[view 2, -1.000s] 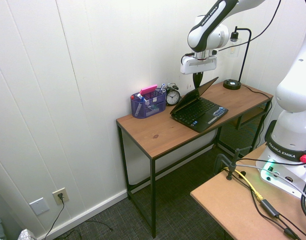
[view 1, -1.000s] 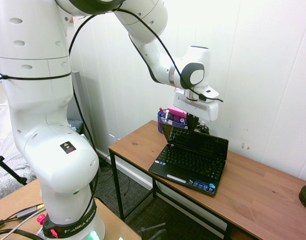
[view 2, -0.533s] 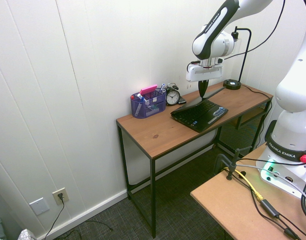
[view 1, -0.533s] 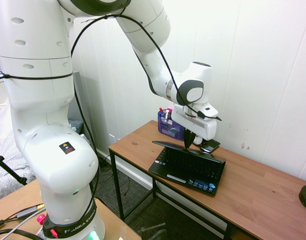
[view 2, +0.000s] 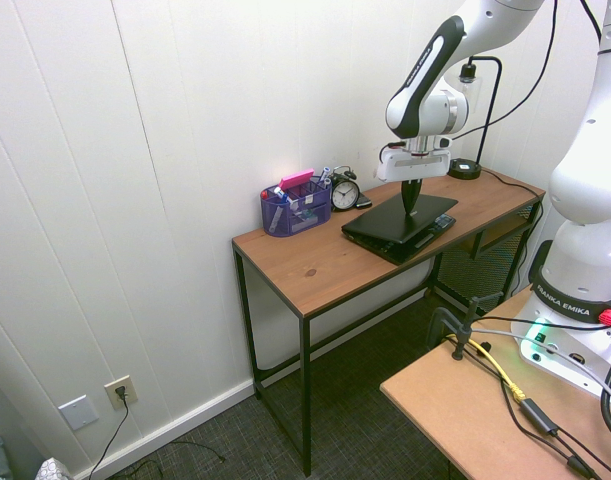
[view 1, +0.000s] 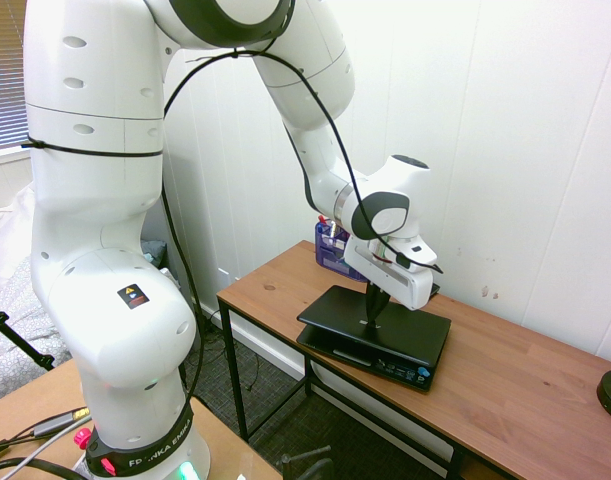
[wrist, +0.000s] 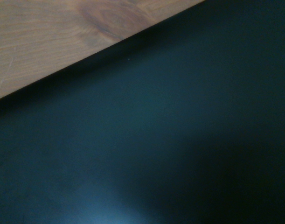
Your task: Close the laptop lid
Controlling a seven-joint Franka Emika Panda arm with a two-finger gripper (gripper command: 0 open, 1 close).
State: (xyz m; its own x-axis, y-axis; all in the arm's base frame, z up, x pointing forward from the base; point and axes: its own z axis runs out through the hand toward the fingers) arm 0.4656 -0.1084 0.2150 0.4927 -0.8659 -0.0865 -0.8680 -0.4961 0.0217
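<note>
The laptop lid (view 1: 365,318) lies nearly flat over the small black netbook on the wooden desk (view 1: 505,380), its matte-black back facing up. The keys are hidden; only a thin strip of the netbook's front edge (view 1: 385,365) shows. My gripper (view 1: 369,323) points straight down with its dark fingers together, their tips resting on the lid's middle. In the second exterior view the lid (view 2: 393,214) sits low and my gripper (view 2: 409,207) presses on it from above. The wrist view is filled by the lid's dark surface (wrist: 170,140), with a corner of desk wood (wrist: 49,37).
A blue mesh organiser (view 2: 294,205) with pens and a pink item stands at the back of the desk. Beside it is a small alarm clock (view 2: 345,190). A black lamp base (view 2: 463,169) sits at the desk's far end.
My gripper has come down and toward the desk's front, pushing the lid from half open to nearly flat on the netbook. The keyboard is covered now.
</note>
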